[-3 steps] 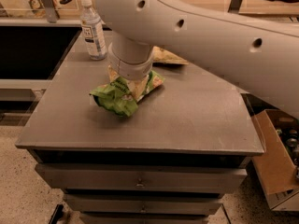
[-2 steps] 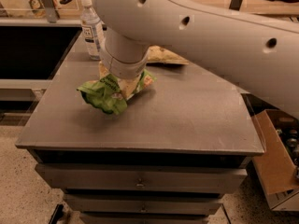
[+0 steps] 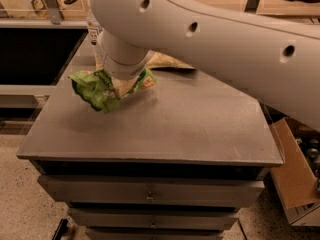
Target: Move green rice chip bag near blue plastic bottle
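Note:
The green rice chip bag [image 3: 95, 88] is crumpled and hangs just above the left part of the grey table top [image 3: 190, 129]. My gripper [image 3: 122, 84] reaches down from the big white arm and is shut on the bag's right part; the wrist covers most of the fingers. The blue plastic bottle [image 3: 92, 26] stands at the table's back left. Only a sliver of it shows beside the arm, a short way behind the bag.
A brown-and-yellow chip bag [image 3: 167, 61] lies at the back of the table, partly under the arm. The table has drawers [image 3: 150, 191] in front. A cardboard box [image 3: 295, 184] stands on the floor at the right. A dark counter lies to the left.
My gripper has carried the green bag left and a little back, towards the bottle. The arm now covers more of the bottle.

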Motion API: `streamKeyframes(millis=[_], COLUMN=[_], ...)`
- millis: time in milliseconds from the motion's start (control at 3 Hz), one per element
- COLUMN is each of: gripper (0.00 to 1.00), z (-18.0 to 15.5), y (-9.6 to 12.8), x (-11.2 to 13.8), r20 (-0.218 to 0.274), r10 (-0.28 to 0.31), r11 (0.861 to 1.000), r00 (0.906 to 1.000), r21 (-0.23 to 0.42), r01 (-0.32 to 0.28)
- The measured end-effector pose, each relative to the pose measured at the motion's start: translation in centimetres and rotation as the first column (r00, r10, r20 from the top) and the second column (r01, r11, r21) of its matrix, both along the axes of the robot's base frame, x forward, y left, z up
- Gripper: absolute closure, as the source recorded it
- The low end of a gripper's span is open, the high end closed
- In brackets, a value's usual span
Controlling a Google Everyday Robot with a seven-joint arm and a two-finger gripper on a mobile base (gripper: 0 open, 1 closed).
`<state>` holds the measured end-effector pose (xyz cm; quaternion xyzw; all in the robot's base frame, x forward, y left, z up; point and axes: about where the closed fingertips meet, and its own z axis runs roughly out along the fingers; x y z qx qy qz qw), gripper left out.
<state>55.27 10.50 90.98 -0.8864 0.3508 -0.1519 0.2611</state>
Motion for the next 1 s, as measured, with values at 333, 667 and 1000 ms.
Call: streamKeyframes(millis=[333,667,1000], gripper=[1.00,1.00,1.00], z=[0.4,1.5,2.4], y=[0.2,0.6,1.1], x=[2.0,3.6,3.8], r20=[0.051,0.109,0.126], r10=[-0.121,-0.187,-0.188], r11=[0.988,0.962,0.955], r00=[0.9913,0.9763,0.9741], r21=[0.104,0.222,0.255], r01=[0.116,0.159,0.151])
